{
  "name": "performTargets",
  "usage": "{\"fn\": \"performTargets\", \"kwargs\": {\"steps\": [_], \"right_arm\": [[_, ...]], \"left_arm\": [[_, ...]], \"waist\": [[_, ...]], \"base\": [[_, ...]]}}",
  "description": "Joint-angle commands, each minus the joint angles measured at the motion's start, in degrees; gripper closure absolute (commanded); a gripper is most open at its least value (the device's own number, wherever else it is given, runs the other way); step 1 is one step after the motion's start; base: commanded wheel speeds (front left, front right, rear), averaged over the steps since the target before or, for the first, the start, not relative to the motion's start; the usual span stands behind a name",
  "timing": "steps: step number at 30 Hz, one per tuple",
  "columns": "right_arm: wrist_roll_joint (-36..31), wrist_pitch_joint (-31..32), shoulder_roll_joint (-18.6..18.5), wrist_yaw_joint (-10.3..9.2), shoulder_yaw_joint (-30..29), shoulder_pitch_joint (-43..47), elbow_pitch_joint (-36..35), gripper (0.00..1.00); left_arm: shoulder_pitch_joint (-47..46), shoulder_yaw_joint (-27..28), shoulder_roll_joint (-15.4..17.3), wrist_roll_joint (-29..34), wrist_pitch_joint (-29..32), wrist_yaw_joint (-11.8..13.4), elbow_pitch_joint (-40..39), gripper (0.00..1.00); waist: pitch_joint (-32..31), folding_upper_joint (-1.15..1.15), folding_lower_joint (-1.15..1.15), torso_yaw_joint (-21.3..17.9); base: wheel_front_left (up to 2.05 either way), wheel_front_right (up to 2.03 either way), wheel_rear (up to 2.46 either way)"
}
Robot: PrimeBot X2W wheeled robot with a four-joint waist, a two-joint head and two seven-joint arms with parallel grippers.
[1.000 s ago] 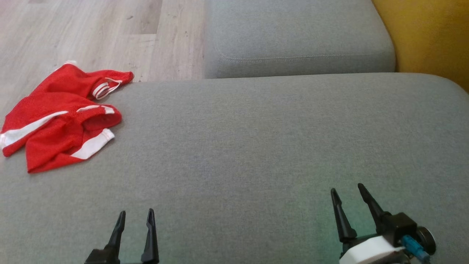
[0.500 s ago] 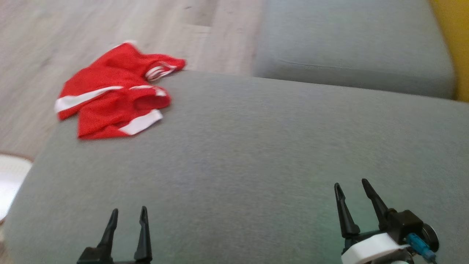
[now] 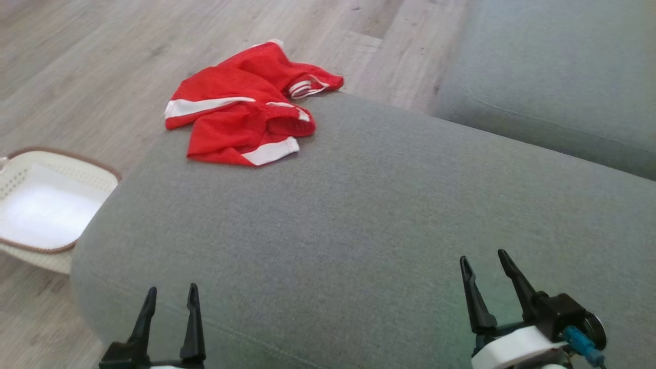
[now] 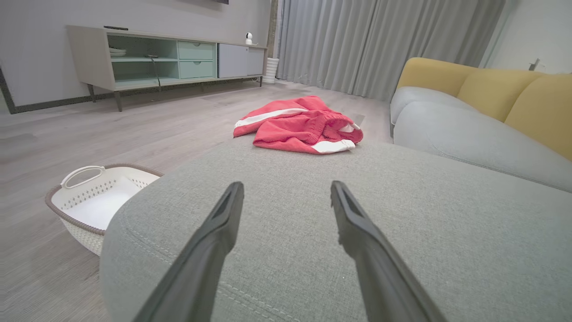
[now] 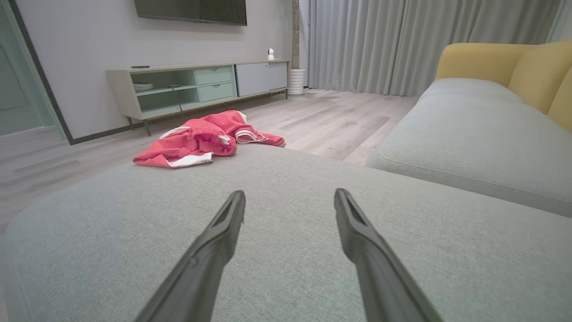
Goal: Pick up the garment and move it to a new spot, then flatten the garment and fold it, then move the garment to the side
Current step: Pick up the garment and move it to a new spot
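Observation:
A crumpled red garment (image 3: 241, 110) with white stripes lies at the far left corner of the grey sofa cushion (image 3: 389, 215), partly hanging over its edge. It also lies ahead in the left wrist view, garment (image 4: 299, 125), and up to the left in the right wrist view, garment (image 5: 201, 138). My left gripper (image 3: 171, 294) hovers open near the cushion's front left edge, far from the cloth. My right gripper (image 3: 484, 259) is open at the lower right, nothing between its fingers.
A white plastic basket (image 3: 48, 205) with a brown rim stands on the wooden floor left of the cushion. A second grey cushion (image 3: 553, 87) lies at the upper right. A yellow backrest (image 4: 505, 94) and a low TV cabinet (image 4: 165, 58) stand farther off.
The head camera has swung left: the garment now sits nearer the top middle and the basket has come into sight. Both grippers stay open and low in the picture.

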Motion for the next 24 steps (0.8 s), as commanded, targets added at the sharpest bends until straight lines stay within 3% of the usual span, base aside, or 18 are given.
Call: {"fn": "performTargets", "kwargs": {"steps": [1,11,17,24], "right_arm": [[0.3,-0.7,-0.5,0.44,1.8,-3.2,-1.8,0.0],[-0.1,-0.7,-0.5,0.44,2.9,-3.6,-2.4,0.0],[-3.1,-0.5,-0.5,0.44,2.3,-4.2,-4.0,0.0],[-9.3,3.7,-0.5,0.44,1.1,-9.8,-10.9,0.0]], "left_arm": [[-2.0,2.0,0.6,-0.2,-0.2,0.6,-2.3,0.0],[-2.6,4.1,2.7,-1.2,-0.7,0.8,-6.7,0.0],[-11.6,9.2,10.8,-1.3,3.7,0.2,-14.7,0.0],[-32.1,11.6,22.3,-2.1,12.7,-4.8,-14.6,0.0]], "waist": [[0.6,0.0,0.0,0.7],[1.1,0.0,0.0,0.6],[4.2,0.0,0.0,-3.2],[15.9,0.0,0.0,-8.9]], "base": [[0.0,0.0,0.0],[0.0,0.0,0.0],[0.0,0.0,0.0],[0.0,0.0,0.0]]}}
